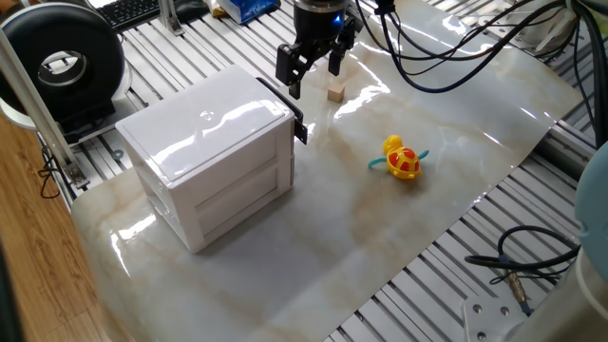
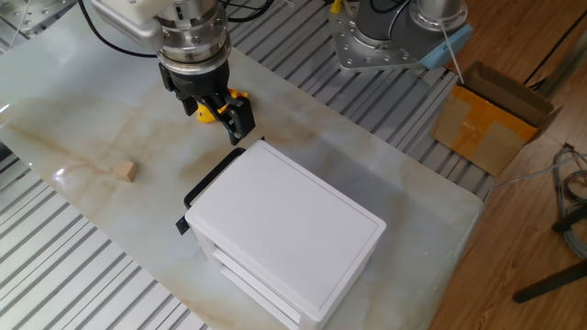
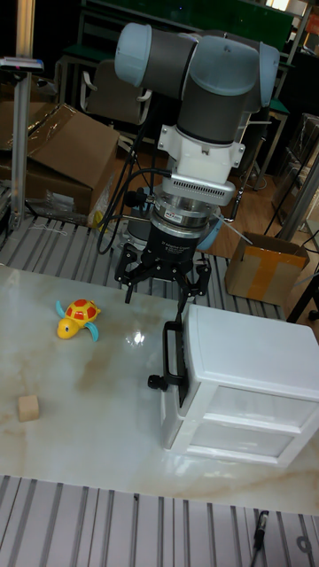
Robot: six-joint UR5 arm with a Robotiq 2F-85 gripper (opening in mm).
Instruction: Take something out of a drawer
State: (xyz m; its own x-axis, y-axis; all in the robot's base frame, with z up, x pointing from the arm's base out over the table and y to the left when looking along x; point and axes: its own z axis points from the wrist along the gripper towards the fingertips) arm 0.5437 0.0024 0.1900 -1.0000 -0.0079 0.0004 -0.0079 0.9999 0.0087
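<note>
Tall fixed view: one cube (image 3: 28, 407), one turtle toy (image 3: 76, 319), one cabinet (image 3: 266, 353).

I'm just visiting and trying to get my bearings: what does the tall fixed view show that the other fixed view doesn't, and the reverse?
Only the tall view shows the arm with its grey-and-blue joints, and the turtle toy in full. Only the other view looks down on the cabinet and its whole white top; there the turtle is mostly hidden. Both show the open gripper near the black drawer handle, and the wood cube.
</note>
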